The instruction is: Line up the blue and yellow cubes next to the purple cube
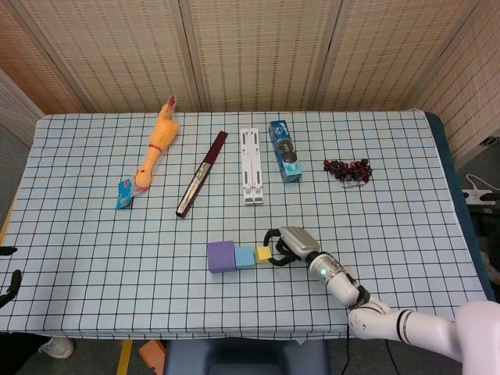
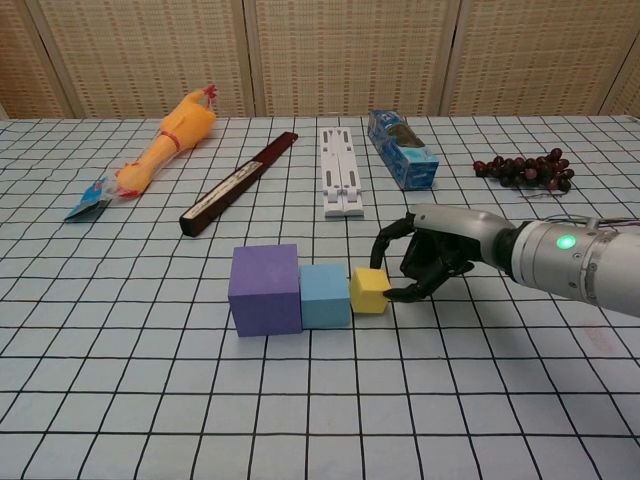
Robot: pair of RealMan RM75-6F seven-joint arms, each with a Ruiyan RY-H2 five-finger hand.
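The purple cube (image 1: 221, 256) (image 2: 265, 289) stands near the table's front middle. Against its right side is the smaller blue cube (image 1: 244, 257) (image 2: 325, 295). The small yellow cube (image 1: 262, 254) (image 2: 369, 290) rests on the cloth against the blue cube's right side, so the three form a row. My right hand (image 1: 291, 244) (image 2: 435, 255) reaches in from the right and pinches the yellow cube, one finger arched over its back and the thumb on its right face. Only dark fingertips of my left hand (image 1: 8, 281) show at the left edge, off the table.
At the back lie a rubber chicken (image 1: 156, 148), a dark red stick (image 1: 201, 174), a white folding stand (image 1: 251, 166), a blue packet (image 1: 285, 151) and a bunch of dark grapes (image 1: 348, 169). A checked cloth (image 1: 117, 266) covers the table.
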